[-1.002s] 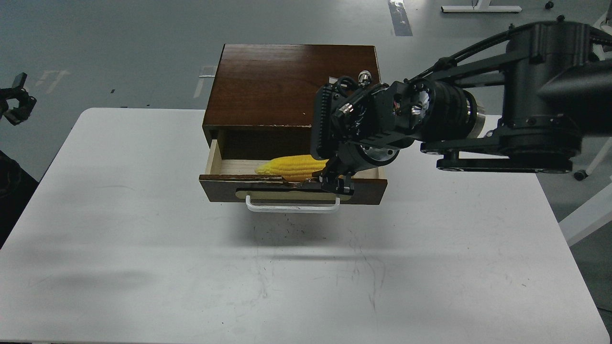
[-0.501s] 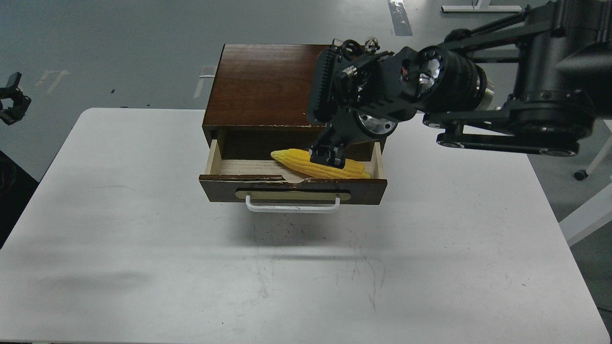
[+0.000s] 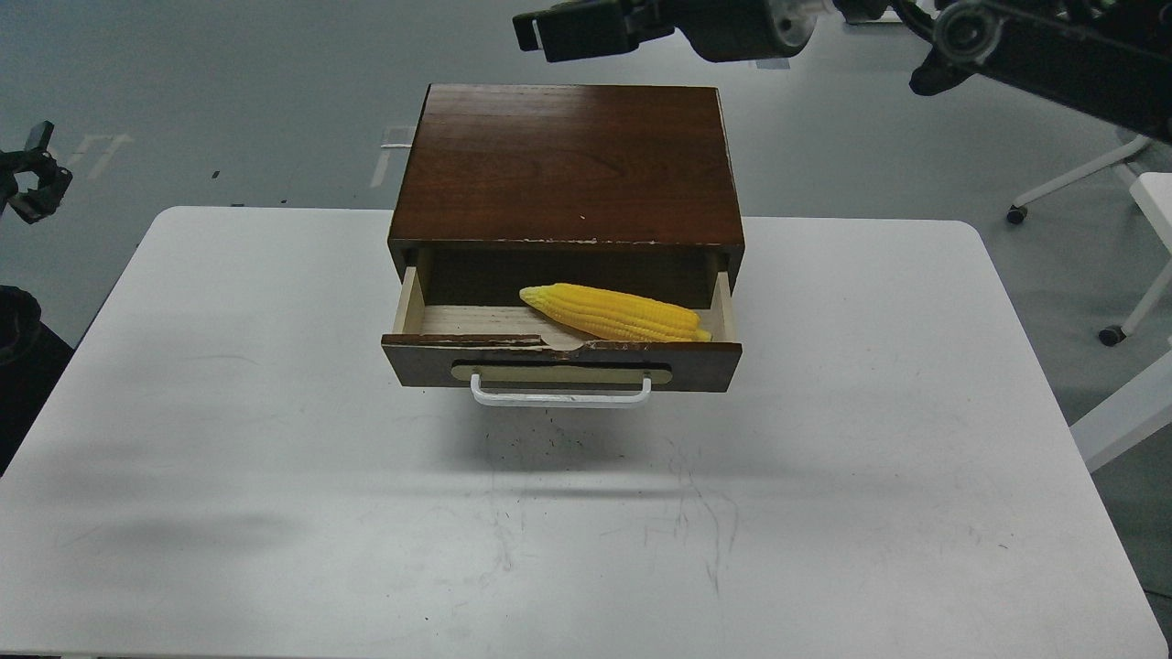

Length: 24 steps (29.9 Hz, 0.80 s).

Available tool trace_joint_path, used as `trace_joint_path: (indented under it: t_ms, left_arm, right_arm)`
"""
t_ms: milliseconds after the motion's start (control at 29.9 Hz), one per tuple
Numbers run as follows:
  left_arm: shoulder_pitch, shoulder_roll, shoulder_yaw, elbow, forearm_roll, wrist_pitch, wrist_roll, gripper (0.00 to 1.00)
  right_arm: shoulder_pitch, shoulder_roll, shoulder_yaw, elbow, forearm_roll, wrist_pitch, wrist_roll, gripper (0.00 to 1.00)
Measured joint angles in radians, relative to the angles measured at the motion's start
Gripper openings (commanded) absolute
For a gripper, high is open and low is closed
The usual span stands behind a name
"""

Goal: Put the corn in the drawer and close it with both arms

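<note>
The yellow corn (image 3: 612,313) lies on its side in the open drawer (image 3: 560,362), tip pointing left, on the pale wood floor. The drawer is pulled out from the brown cabinet (image 3: 568,165), and its white bar handle (image 3: 560,395) faces me. The far end of my right arm (image 3: 572,29) is high at the top edge, above and behind the cabinet, holding nothing. It is cut off by the frame, so its fingers cannot be made out. My left gripper (image 3: 32,183) is a small dark claw at the far left edge, off the table and away from the drawer.
The cabinet stands at the back middle of the white table (image 3: 275,476). White furniture legs with castors (image 3: 1112,334) stand on the floor to the right of the table. A dark object (image 3: 14,329) sits at the left edge.
My right gripper let go of the corn and rose up and back out of the drawer to the top edge. The corn stays in the drawer. The left gripper has barely moved.
</note>
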Motion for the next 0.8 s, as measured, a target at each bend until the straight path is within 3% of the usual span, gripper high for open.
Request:
trace_joint_path:
  t_ms: [434, 802]
  left_arm:
    - [-0.064, -0.067, 0.002, 0.0, 0.005, 0.0, 0.004, 0.98]
    - [-0.087, -0.154, 0.003, 0.004, 0.005, 0.0, 0.013, 0.98]
  right_arm:
    - [-0.356, -0.122, 0.343, -0.274, 0.563, -0.013, 0.006, 1.0]
    - [-0.591, -0.114, 0.499, -0.481, 1.3, -0.01, 0.003, 1.0]
